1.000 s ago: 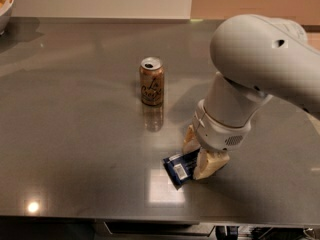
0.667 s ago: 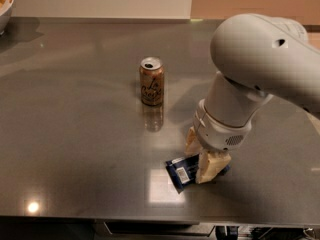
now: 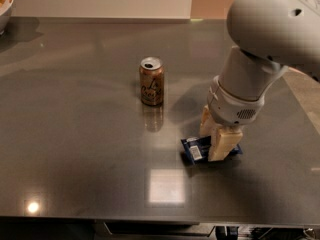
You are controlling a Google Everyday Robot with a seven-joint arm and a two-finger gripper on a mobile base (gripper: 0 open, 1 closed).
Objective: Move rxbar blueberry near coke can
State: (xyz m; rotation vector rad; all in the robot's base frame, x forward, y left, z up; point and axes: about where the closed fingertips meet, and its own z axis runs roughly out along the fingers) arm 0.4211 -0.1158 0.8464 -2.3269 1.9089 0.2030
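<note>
The rxbar blueberry (image 3: 194,149), a dark-blue wrapper with a white label patch, is at the table's front right, just above or on the surface. My gripper (image 3: 213,145) comes down from the big white arm and its tan fingers (image 3: 223,143) are closed across the bar's middle. The bar's ends stick out to the left and right of the fingers. No red coke can is in view.
A brown-gold can (image 3: 151,81) with dark script stands upright in the table's middle, up and left of the gripper. A bowl (image 3: 4,6) is partly visible at the far left corner. The grey table (image 3: 75,149) ends in a front edge near the bottom.
The gripper has moved up and to the right, away from the front edge, and the bar has moved with it and turned more level. The brown-gold can has not moved.
</note>
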